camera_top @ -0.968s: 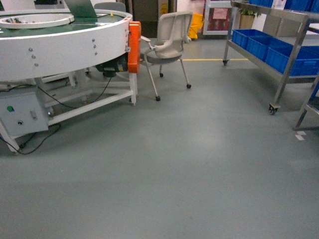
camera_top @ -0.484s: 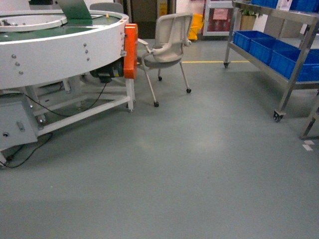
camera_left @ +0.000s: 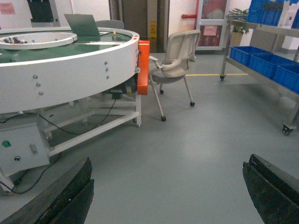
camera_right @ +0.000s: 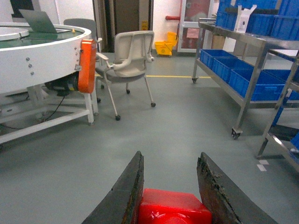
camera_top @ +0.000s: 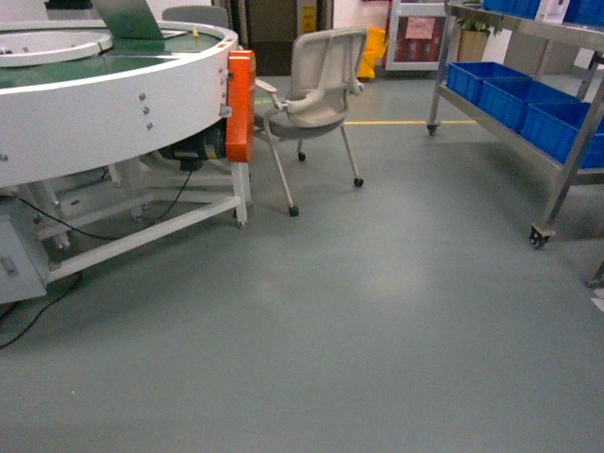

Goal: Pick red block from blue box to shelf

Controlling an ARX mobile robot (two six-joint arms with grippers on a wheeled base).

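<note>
The red block [camera_right: 173,207] is a glossy red brick held low in the right wrist view, with my right gripper [camera_right: 170,158] shut on it and a dark finger against each side. My left gripper [camera_left: 170,163] is open, its two dark fingers [camera_left: 70,196] far apart over bare floor. The shelf [camera_top: 566,160] is a stainless-steel rack on casters at the right, also seen as the shelf [camera_right: 247,79] ahead and to the right of the block. The blue box is out of view. Neither gripper shows in the head view.
A white round conveyor table [camera_top: 104,104] with an orange guard [camera_top: 240,104] fills the left. A grey office chair [camera_top: 316,90] stands behind it. Dark blue crates [camera_top: 528,104] sit on the rack's lower tier. Grey floor [camera_top: 359,311] lies between the conveyor and the rack.
The head view has advanced: the conveyor table has slid left, the shelf and its caster have slid right and lower, and the chair looks slightly larger.
</note>
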